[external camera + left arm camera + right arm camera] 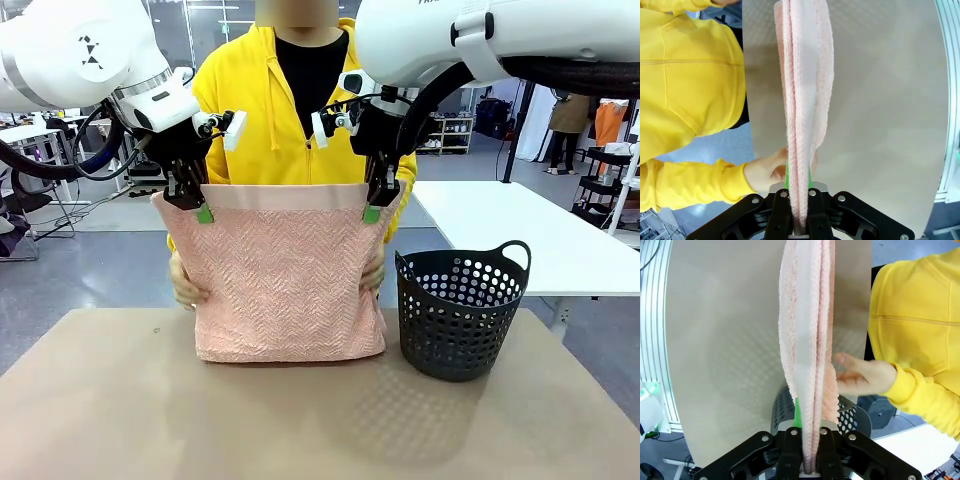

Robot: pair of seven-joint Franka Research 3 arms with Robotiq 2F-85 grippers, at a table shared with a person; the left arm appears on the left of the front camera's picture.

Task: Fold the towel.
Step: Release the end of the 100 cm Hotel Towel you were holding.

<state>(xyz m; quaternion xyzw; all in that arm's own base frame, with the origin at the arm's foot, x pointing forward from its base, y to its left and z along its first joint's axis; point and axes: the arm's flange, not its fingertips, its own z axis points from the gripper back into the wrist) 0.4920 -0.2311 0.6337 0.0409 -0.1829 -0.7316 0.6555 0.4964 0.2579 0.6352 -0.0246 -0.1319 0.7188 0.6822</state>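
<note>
Left gripper (203,210): jaws clamped tight on the upper left corner of the towel (285,280), green pads pressed against the cloth. In the left wrist view the fingers close on several layers of the pink cloth with no gap between them.

Right gripper (372,210): likewise clamped on the upper right corner, at the same height as the left. The right wrist view shows the layered edge of the towel pinched between its fingers.

Towel: hangs upright between the two grippers over the middle of the table (300,430). The smooth border band runs along the top edge and the zigzag face is turned toward the robot. The lower edge reaches the tabletop. Seen edge-on from both wrists, the cloth is doubled, in more than one layer.

Person: stands at the far side in a yellow hoodie (265,110), directly behind the towel. One hand (185,285) holds the towel's left side edge about halfway down; the other hand (374,272) rests at the right side edge at similar height.

Basket (460,310): black, perforated, upright on the table just beside the towel's right edge. Whether the two touch cannot be told.
</note>
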